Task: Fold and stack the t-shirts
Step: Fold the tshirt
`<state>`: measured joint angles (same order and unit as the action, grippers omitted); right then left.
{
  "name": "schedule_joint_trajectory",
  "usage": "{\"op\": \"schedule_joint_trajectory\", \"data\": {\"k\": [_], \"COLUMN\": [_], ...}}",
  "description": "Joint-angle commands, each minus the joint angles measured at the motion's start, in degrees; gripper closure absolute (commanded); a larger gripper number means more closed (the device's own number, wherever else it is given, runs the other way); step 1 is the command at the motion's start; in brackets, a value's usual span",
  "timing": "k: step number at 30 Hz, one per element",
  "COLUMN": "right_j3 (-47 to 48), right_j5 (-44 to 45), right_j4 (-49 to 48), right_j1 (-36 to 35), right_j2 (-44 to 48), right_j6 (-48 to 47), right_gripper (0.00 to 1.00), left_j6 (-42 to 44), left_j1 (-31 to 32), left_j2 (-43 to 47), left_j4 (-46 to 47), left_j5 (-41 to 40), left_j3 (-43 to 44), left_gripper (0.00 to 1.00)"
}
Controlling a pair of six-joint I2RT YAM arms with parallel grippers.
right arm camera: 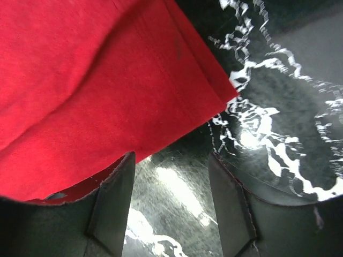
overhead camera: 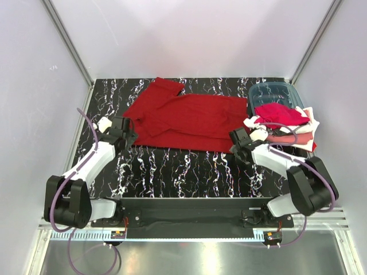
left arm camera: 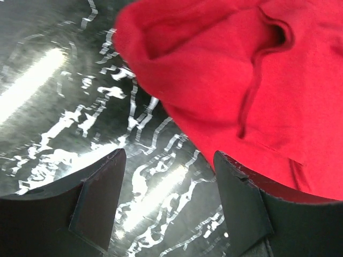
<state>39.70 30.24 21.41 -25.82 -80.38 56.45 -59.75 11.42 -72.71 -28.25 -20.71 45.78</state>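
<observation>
A large deep red t-shirt [overhead camera: 183, 117] lies spread out on the black marbled table [overhead camera: 183, 172]. My left gripper [overhead camera: 127, 134] is raised at the shirt's left edge, by a sleeve. In the left wrist view the left gripper [left arm camera: 169, 166] is open over bare table, and the red cloth [left arm camera: 230, 69] lies just beyond its right finger [left arm camera: 241, 203]. My right gripper [overhead camera: 238, 140] is at the shirt's near right corner. In the right wrist view the right gripper [right arm camera: 171, 171] is open too, with only table between its fingers and the shirt's hem corner [right arm camera: 214, 91] just ahead. A pile of red, pink and white t-shirts [overhead camera: 284, 123] lies at the right.
A teal translucent bin [overhead camera: 275, 93] stands at the back right, partly under the pile of shirts. White walls and metal posts close in the table on three sides. Both arm bases stand on the black bar [overhead camera: 183, 207] at the near edge.
</observation>
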Motion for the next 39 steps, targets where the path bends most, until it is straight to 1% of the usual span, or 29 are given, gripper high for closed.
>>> {"op": "schedule_joint_trajectory", "data": {"k": [1,2,5,7,8,9,10,11,12,13,16,21,24,28,31,33,35,36,38,39], "right_j3": [1.07,2.73,5.29,5.56,5.73,5.91,5.65,5.65,5.65,5.47,5.39,4.25,3.54,3.45,3.36,3.28,3.19,3.19,3.10,3.01], "right_j5": [-1.32,-1.85,-2.11,-3.07,-2.99,-2.91,-2.64,-2.47,-2.12,-1.59,-0.19,2.63,3.34,2.81,2.11,1.75,1.32,1.23,1.23,1.23], "right_j4": [-2.43,-0.77,1.70,1.10,1.18,1.27,1.09,0.57,0.65,0.83,1.79,2.85,2.41,2.41,2.24,2.06,1.97,1.97,2.15,2.15], "right_j1": [0.42,0.77,2.52,4.11,5.42,5.87,6.22,6.31,6.40,6.31,6.40,6.31,6.40,6.49,6.66,6.75,6.75,6.75,6.93,7.01], "right_j2": [-3.72,-6.17,-9.61,-10.76,-10.68,-10.50,-9.98,-9.54,-9.10,-8.14,-6.03,-2.42,-0.57,0.13,0.22,0.22,0.22,0.48,0.75,0.92], "right_j6": [3.84,4.54,5.34,5.17,4.90,4.90,4.73,4.38,4.20,4.02,4.02,4.72,4.64,4.55,4.29,4.11,3.94,3.94,3.85,3.85], "right_gripper": [0.36,0.36,0.38,0.44,0.50,0.63,0.67,0.74,0.85,0.90,0.99,0.99,0.99,0.99,0.99,0.99,0.99,0.99,0.99,0.99], "left_j6": [2.09,2.09,1.91,1.56,1.30,1.04,1.04,0.86,0.77,0.68,0.77,1.21,1.91,2.18,1.91,2.00,2.26,2.44,2.44,2.44], "left_j1": [-1.58,-1.66,-1.84,-2.36,-3.24,-3.68,-4.12,-4.82,-5.09,-5.35,-6.15,-7.81,-9.22,-10.36,-11.33,-11.33,-11.33,-11.33,-12.82,-13.09], "left_j2": [1.17,1.16,1.16,0.82,0.38,0.20,-0.59,-0.94,-1.29,-1.73,-3.31,-6.65,-9.11,-11.58,-13.33,-14.21,-15.44,-15.88,-16.50,-16.59], "left_j4": [4.88,4.61,4.52,4.52,4.52,4.52,4.61,4.61,4.69,4.61,4.61,4.43,5.74,7.77,10.31,11.46,11.81,12.16,11.99,11.56], "left_j5": [-0.65,-0.30,0.14,0.23,0.49,1.36,1.81,2.25,2.86,3.30,3.75,2.78,4.26,5.06,5.41,5.77,5.77,5.68,5.33,5.33], "left_j3": [0.18,0.36,0.45,0.28,0.19,0.01,-0.16,-0.34,-0.43,-0.43,-0.34,0.01,0.19,0.36,0.36,0.62,1.33,1.50,1.77,1.68], "left_gripper": [0.29,0.29,0.29,0.29,0.29,0.30,0.30,0.30,0.30,0.30,0.30,0.30,0.30,0.37,0.38,0.41,0.50,0.61,0.82,1.00]}}
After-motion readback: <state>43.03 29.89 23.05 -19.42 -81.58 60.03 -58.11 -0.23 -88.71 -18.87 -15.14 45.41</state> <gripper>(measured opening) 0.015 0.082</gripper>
